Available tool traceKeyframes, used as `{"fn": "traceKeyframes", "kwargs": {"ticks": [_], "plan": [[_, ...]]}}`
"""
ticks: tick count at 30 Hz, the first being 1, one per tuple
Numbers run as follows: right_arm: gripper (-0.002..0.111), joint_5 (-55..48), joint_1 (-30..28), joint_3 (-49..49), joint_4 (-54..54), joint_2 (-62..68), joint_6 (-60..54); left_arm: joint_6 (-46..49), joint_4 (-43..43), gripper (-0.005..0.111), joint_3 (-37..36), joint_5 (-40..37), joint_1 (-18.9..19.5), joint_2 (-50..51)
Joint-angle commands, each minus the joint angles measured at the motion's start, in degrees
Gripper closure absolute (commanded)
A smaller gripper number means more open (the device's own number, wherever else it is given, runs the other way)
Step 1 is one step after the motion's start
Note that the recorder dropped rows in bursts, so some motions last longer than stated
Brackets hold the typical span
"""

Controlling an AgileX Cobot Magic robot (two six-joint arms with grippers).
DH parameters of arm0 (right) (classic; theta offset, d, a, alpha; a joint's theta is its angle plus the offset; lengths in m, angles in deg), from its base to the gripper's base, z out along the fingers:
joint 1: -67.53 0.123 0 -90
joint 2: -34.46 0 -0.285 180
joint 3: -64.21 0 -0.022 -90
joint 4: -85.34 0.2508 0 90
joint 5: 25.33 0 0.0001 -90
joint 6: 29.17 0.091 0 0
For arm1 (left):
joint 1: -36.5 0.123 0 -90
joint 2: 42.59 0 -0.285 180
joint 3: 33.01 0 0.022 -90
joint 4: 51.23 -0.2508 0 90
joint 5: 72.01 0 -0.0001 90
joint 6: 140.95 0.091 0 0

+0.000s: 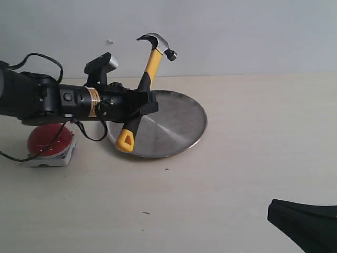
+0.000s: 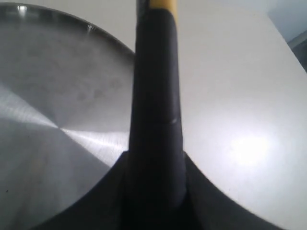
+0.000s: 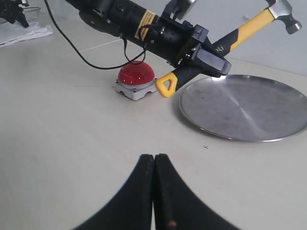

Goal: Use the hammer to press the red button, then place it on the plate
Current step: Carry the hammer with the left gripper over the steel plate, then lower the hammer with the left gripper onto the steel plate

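Note:
My left gripper (image 1: 141, 104) is shut on the hammer (image 1: 149, 71) at the black part of its handle. It holds the hammer tilted in the air over the near left part of the silver plate (image 1: 174, 124). The steel head (image 1: 158, 43) points up and back, and the yellow end with the triangular hole (image 1: 125, 141) hangs low over the plate's rim. The red button (image 1: 48, 141) on its grey base sits left of the plate, under my left arm. My right gripper (image 3: 154, 158) is shut with nothing in it, low at the front right (image 1: 305, 224).
A black cable (image 1: 84, 133) from the left arm loops down between the button and the plate. A pale wall runs along the far edge of the light table (image 1: 253, 142). White cloth and a dark object (image 3: 19, 24) lie at the far side in the right wrist view.

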State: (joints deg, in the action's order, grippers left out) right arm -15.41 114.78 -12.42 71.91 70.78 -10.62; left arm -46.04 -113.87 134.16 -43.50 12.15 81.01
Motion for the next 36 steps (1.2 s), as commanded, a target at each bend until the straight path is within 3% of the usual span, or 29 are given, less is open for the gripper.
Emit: {"fn": "traceKeyframes", "kwargs": {"ticks": [1, 6, 19, 27, 32, 36], "plan": [[0.108, 0.1, 0.04, -0.19, 0.0, -0.39, -0.4, -9.18, -3.1, 0.107, 6.98, 3.58, 1.75, 4.88], [0.108, 0.1, 0.04, -0.19, 0.0, -0.39, -0.4, -11.74, -2.98, 0.107, 8.61, 4.56, 3.79, 9.38], [0.108, 0.1, 0.04, -0.19, 0.0, -0.39, -0.3, -17.82, -3.49, 0.107, 14.62, 7.93, 3.79, 17.43], [0.108, 0.1, 0.04, -0.19, 0.0, -0.39, -0.3, -23.07, -3.74, 0.107, 15.11, 7.37, 3.79, 17.94], [0.108, 0.1, 0.04, -0.19, 0.0, -0.39, -0.3, -21.02, -4.41, 0.107, 15.11, 7.37, 3.79, 17.94], [0.108, 0.1, 0.04, -0.19, 0.0, -0.39, -0.3, -22.25, -10.98, 0.107, 16.45, 4.26, 3.68, 17.16]]}}
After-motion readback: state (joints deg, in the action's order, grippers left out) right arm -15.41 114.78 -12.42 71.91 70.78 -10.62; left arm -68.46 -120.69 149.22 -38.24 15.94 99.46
